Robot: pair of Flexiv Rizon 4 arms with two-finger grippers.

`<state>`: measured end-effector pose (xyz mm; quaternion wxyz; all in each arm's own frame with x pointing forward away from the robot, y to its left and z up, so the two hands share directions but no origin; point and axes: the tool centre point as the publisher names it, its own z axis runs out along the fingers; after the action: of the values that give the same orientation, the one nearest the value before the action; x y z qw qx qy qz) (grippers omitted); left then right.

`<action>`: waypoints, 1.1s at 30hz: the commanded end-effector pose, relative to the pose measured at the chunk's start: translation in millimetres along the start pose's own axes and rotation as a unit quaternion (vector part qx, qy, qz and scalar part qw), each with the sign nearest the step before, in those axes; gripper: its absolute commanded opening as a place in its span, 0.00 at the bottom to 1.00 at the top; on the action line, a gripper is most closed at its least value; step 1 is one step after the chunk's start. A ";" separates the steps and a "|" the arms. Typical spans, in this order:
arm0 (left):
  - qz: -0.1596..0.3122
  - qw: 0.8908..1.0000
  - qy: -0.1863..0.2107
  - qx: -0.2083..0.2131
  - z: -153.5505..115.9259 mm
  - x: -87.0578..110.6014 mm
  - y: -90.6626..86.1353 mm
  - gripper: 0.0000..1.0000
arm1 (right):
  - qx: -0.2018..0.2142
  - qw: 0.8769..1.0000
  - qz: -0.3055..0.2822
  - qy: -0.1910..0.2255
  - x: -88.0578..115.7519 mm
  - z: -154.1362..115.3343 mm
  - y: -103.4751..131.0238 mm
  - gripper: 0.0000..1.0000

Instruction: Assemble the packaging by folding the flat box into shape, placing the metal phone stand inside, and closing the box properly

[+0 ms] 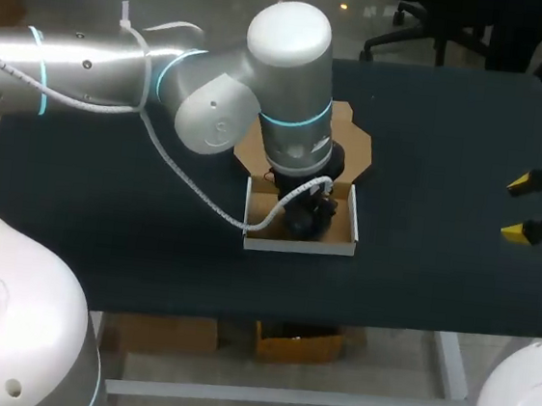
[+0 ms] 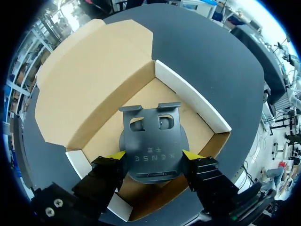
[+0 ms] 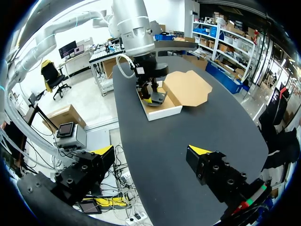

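The dark metal phone stand point(image 2: 153, 141) sits inside the open box point(image 2: 190, 94), over its brown cardboard floor, with its round base low and its back plate, pierced by two cut-outs, rising between the fingers. Whether the base rests fully on the floor I cannot tell. The left claw point(image 2: 154, 155) holds the stand, one yellow-tipped finger point(image 2: 115, 155) pressed to each side of the back plate. From above, the stand is almost wholly hidden under that claw point(image 1: 309, 212). The box point(image 1: 300, 246) is folded into a shallow tray with white outer walls. Its lid flap point(image 1: 355, 139) is still open, lying flat on the worktop point(image 1: 453, 135) at twelve o'clock from the tray and joined to its far wall. The tray lies near the middle of the dark worktop, a little toward the near edge. The left arm point(image 1: 91, 68) comes in from about ten o'clock, and its thick wrist stands straight over the tray with a pale cable looping down its side. The right claw point(image 1: 521, 207) hangs at three o'clock from the box, well apart from it and near the worktop's right edge. Its fingers are spread wide with nothing between them. From that claw point(image 3: 151, 150) the tray point(image 3: 162, 112), the stand point(image 3: 157, 97) and the flap point(image 3: 188, 87) show far ahead across the worktop point(image 3: 188, 141).
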<state>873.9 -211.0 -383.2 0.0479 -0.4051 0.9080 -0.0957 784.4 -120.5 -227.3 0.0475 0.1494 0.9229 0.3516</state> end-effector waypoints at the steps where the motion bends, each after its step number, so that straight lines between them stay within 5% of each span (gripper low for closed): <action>1: 0.001 1.000 -0.005 -0.003 3.3 -0.3 -3.6 0.00 | 0.000 1.000 0.000 0.000 1.0 -1.4 0.2 1.00; 22: -0.018 1.000 -0.011 -0.008 10.8 -21.7 -11.4 0.00 | 0.000 1.000 0.000 0.000 1.0 -1.4 0.2 1.00; 23: -0.018 1.000 -0.011 -0.008 11.6 -21.8 -11.6 0.13 | 0.000 1.000 0.000 0.000 1.0 -1.4 0.2 1.00; 24: -0.018 1.000 -0.011 -0.009 12.1 -21.9 -11.7 0.38 | 0.000 1.000 0.000 0.000 1.0 -1.4 0.2 1.00; 25: -0.019 1.000 -0.012 -0.009 12.9 -22.1 -11.9 0.83 | 0.000 1.000 0.000 0.000 1.0 -1.4 0.2 1.00; 26: -0.019 1.000 -0.013 -0.009 13.3 -22.3 -12.1 1.00 | 0.000 1.000 0.000 0.000 1.0 -1.4 0.2 1.00; 33: -0.024 1.000 -0.015 -0.009 13.0 -23.0 -13.2 1.00 | 0.000 1.000 0.000 0.000 1.0 -1.4 0.2 1.00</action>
<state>899.8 -201.3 -393.1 0.0531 -0.4264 0.8988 -0.0863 784.4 -120.5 -227.3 0.0475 0.1494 0.9229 0.3516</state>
